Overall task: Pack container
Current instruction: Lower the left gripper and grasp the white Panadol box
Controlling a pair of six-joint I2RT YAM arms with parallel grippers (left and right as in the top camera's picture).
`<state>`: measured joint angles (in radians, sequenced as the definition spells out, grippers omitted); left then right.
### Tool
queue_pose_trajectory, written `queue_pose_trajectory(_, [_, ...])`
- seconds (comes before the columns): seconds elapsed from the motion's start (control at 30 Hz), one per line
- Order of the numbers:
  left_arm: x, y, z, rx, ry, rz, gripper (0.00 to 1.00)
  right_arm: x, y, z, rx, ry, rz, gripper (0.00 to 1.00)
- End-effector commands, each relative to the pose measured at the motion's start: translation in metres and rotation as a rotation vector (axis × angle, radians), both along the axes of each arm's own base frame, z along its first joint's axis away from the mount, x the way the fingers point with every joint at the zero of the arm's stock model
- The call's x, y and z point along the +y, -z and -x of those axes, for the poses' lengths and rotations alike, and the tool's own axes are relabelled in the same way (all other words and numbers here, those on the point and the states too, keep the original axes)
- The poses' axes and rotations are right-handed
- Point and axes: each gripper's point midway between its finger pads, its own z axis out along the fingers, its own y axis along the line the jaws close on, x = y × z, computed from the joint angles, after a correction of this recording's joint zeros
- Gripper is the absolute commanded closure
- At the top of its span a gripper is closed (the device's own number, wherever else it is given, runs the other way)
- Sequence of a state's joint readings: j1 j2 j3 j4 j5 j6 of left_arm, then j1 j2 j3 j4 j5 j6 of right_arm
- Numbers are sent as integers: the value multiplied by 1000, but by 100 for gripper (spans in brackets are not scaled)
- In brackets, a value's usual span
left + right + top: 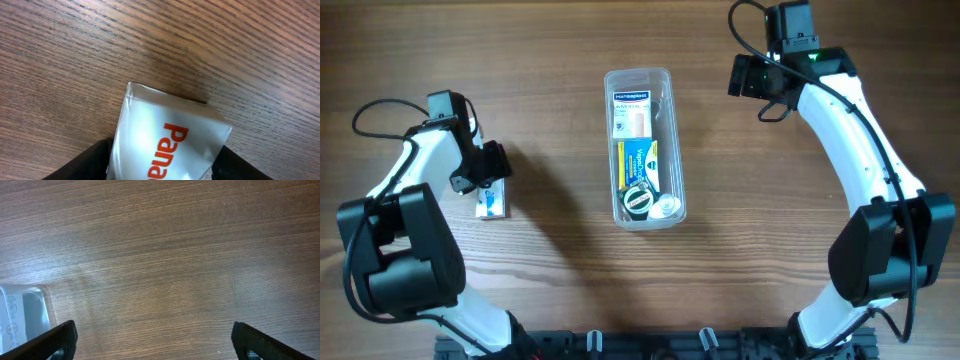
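Container (664, 100), clear, narrow, rounded corners, seemingly part-filled

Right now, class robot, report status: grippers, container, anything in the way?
Left gripper astride a small pack on the table, grip unclear. Right gripper open, empty, beside the container. Container partly packed, top open. Nothing in the way.

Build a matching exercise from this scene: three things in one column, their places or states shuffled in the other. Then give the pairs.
Things:
1. container
2. pack lettered "Pana"
3. right gripper

Places or states:
A. open, above bare table
B. in the middle, boxes inside
C. flanked by the fingers of the left gripper

Pairs: 1-B, 2-C, 3-A
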<state>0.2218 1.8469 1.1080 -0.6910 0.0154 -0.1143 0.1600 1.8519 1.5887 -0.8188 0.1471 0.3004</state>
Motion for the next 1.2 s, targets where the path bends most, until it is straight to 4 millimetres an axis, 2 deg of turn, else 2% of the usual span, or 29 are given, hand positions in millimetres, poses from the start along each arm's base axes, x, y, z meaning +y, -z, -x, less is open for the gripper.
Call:
queue_pose_trajectory(0.0, [-1, -17, -8, -60, -6, 10, 36, -2, -15, -3, -37, -3, 7, 0])
queue_pose_trajectory(0.37, [0, -25, -13, -94, -29, 6, 36, -2, -15, -3, -37, -3, 8, 0])
queue_pose_trajectory(0.47, [-1, -24, -9, -79, -26, 9, 12, -2, -15, -3, -37, -3, 7, 0])
queue_pose_trajectory(0.6, [-4, -23, -3, -54, -24, 26, 6, -2, -15, -3, -37, -3, 8, 0])
queue_pose_trajectory(0.83, [-9, -23, -4, -60, -12, 51, 5, -2, -15, -3, -37, -3, 8, 0])
queue_pose_trajectory(0.9, [-16, -23, -3, -59, -7, 89, 5, -2, -15, -3, -37, -3, 8, 0])
queue_pose_trajectory(0.97, [-22, -23, -1, -53, -2, 123, 5, -2, -15, -3, -37, -3, 7, 0])
queue_pose_trajectory(1.17, [-23, -21, 7, -17, 18, 127, 7, -2, -15, -3, -37, -3, 7, 0])
